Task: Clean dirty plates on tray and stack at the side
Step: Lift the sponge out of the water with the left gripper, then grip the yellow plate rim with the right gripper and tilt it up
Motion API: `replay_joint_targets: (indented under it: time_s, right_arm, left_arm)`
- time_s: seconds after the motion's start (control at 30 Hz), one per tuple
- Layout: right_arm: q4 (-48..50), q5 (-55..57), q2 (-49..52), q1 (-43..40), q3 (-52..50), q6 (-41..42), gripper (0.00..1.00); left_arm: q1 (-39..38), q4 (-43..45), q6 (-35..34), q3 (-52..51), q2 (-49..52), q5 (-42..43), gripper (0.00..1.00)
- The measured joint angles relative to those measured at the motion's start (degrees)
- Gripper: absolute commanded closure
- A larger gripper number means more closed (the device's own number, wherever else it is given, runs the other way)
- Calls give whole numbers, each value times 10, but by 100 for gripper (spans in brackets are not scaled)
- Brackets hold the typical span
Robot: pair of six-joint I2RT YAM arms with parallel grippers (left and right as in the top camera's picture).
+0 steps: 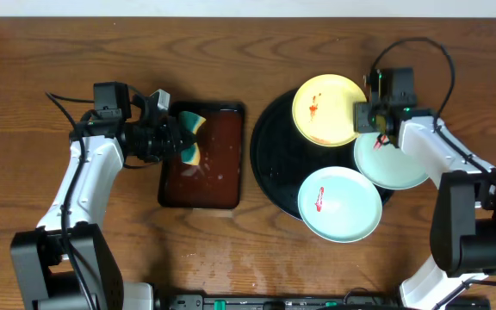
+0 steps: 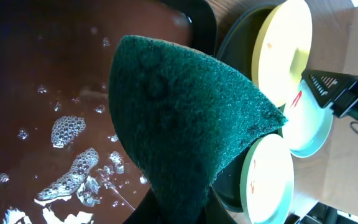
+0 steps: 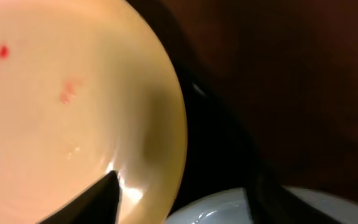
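Left gripper is clamped on a green-faced yellow sponge, over the suds in the rectangular dark-brown tray. Right gripper has its jaws partway apart, straddling the right rim of the red-smeared pale yellow round plate, not pinched on it. That plate sits on the large round glossy black tray. One red-smeared pale mint plate is on the tray's front edge, and a second mint plate overhangs its right rim.

Soft, even light from above keeps the overhead view sharp, with faint shadows on the counter and a dull sheen on the tray. In the left wrist view the sponge is crisp and the yellow plate is washed out. The right wrist view is dim and blurred.
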Motion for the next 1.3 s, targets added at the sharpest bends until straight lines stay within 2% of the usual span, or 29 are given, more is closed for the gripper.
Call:
replay_joint_targets:
  time_s: [0.1,0.4,0.5,0.57,0.77,0.93,1.1,1.17,1.3]
  right_arm:
    - [11,3,0,0,-14,0,62]
    - [32,7,0,0,-14,2,64]
    - [39,7,0,0,-14,6,55]
    - [51,7,0,0,-15,9,56]
    - [85,7,12,0,-15,16,70]
    - [91,7,32,0,-15,21,71]
    - [100,7,38,0,-15,23,83]
    - [103,7,38,0,-15,24,94]
    - [100,7,38,0,-15,26,96]
  left_arm:
    - [0,0,0,0,0,-2,91]
    - [0,0,0,0,0,-2,91]
    - [0,0,0,0,0,-2,91]
    - [0,0,0,0,0,-2,91]
    - [0,0,0,0,0,-3,90]
    - [0,0,0,0,0,-4,88]
    - [0,0,0,0,0,-4,89]
    - [0,0,0,0,0,-4,88]
    - [0,0,0,0,0,-5,88]
